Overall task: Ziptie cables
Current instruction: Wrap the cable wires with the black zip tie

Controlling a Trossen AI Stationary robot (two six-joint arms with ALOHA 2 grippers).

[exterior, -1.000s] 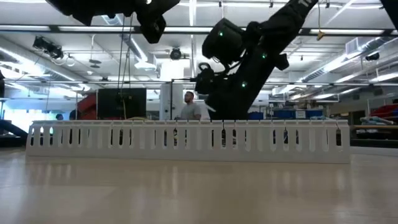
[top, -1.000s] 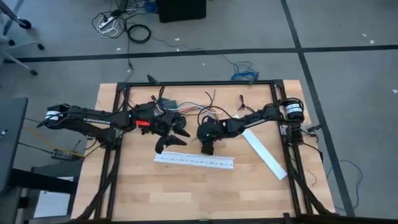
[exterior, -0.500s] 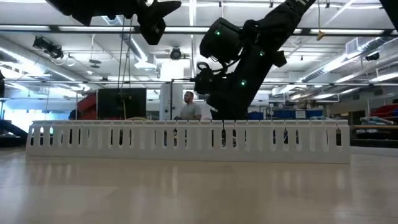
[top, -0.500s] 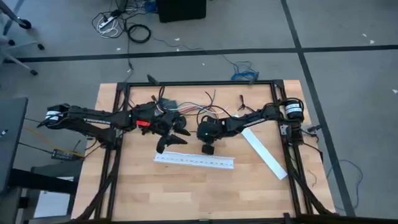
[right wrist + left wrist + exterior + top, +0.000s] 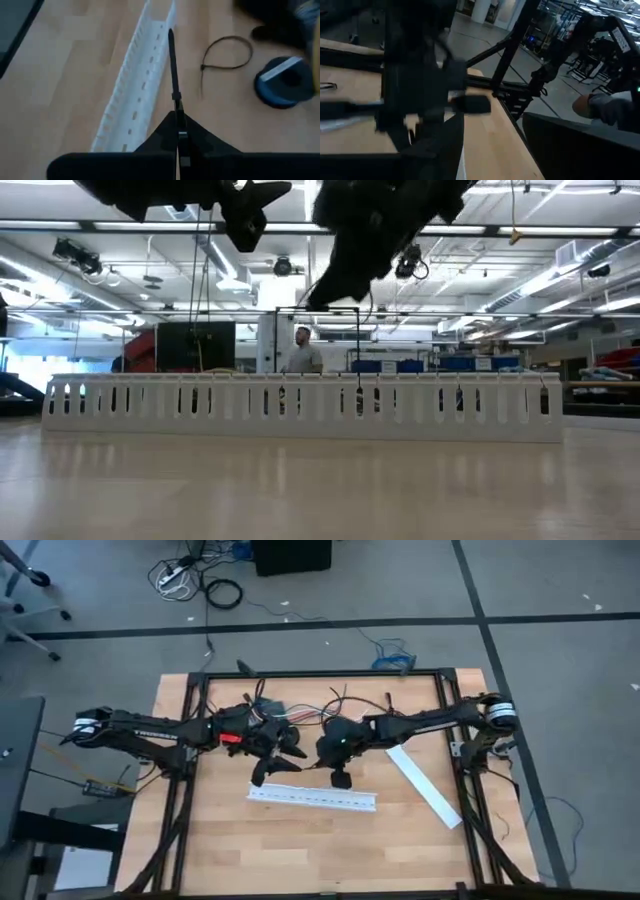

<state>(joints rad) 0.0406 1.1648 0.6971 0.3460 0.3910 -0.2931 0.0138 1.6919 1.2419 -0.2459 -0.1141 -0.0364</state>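
My right gripper [image 5: 177, 120] is shut on the ziptie [image 5: 171, 65], a thin straight black strap. In the high view this gripper [image 5: 340, 778] hovers just beyond the long white slotted channel [image 5: 312, 798], near the table's middle. Thin loose cables [image 5: 335, 705] lie toward the far edge between the two arms. My left gripper [image 5: 275, 758] hangs left of the right one, raised above the table [image 5: 250, 205]. Its own wrist view shows the table's edge, the black frame and the floor beyond. My right gripper pinches the ziptie between its two shut fingers, with the contact beside [image 5: 176, 107]. The strap runs along the fingers and sticks out straight past their tips. Its free end [image 5: 170, 35] points over the white channel.
The white channel [image 5: 300, 408] lies across the table's near middle. A second white strip [image 5: 425, 785] lies slanted at the right. A looped black ziptie [image 5: 226, 52] and a round blue-and-black thing [image 5: 281, 82] rest on the wood beyond the channel. A person shows far behind.
My right gripper has gone up with the ziptie, well clear of the channel's top in the low view. Its arm has stretched out straighter from the table's right side. My left gripper has kept its place.
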